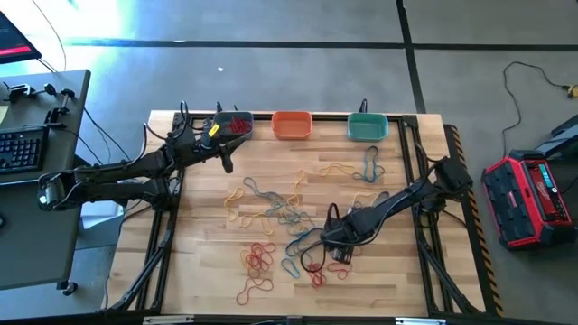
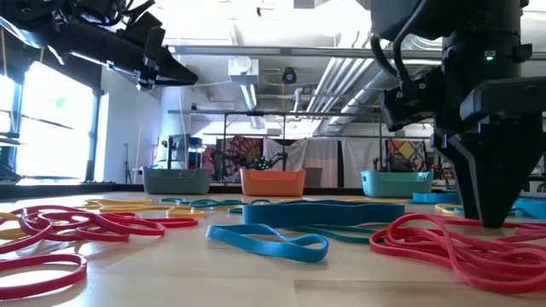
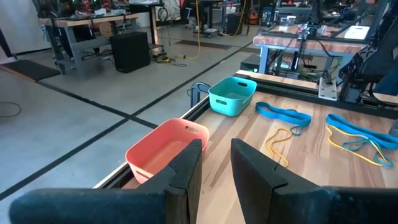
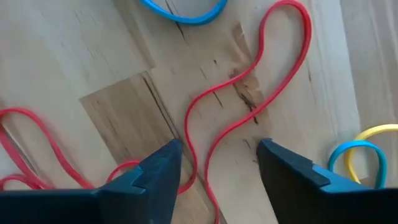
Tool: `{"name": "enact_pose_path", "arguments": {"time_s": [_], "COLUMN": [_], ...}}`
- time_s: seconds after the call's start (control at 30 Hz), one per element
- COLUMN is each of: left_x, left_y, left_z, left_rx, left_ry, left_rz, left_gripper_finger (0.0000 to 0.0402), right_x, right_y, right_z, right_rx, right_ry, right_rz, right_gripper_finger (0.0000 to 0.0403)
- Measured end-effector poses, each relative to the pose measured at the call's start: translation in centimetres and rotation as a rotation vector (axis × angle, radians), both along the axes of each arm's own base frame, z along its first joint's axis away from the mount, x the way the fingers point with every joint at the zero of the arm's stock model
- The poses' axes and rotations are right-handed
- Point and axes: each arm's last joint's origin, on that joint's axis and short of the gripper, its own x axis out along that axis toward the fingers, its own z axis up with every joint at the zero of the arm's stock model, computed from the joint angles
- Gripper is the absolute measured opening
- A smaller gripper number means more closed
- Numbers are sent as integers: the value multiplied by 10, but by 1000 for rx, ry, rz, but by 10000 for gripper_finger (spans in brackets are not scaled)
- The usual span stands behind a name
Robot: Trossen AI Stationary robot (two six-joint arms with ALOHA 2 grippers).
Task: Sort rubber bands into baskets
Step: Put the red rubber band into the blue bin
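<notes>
Two wide-parted right gripper (image 4: 217,165) jaws straddle a thin, floppy red rubber band (image 4: 249,93), gripping nothing.

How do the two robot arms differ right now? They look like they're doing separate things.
The right gripper is down at the table with fingers spread on either side of a red rubber band; the left gripper hangs raised near the orange basket, fingers close together and holding nothing. Both are dark, two-fingered arms.
</notes>
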Motion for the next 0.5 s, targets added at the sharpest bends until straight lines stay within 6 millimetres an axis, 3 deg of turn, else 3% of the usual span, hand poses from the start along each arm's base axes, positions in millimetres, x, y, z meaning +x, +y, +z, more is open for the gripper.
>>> {"name": "enact_pose_path", "arguments": {"time_s": [0.1,0.3,0.5], "left_x": [0,0,1], "left_y": [0,0,0], "left_z": [0,0,-2], "left_rx": [-7,-14,-34], "left_ry": [-3,-8,1], "left_rz": [1,2,-23], "left_gripper_finger": [78,78,78], "right_x": [2,8,14], "right_y": [-3,-10,-15], "right_z": [0,-2,10], "right_rx": [11,81,47], "right_ry": [-2,-1,-20], "right_rz": [6,84,142], "right_gripper_finger": [154,18,8]}}
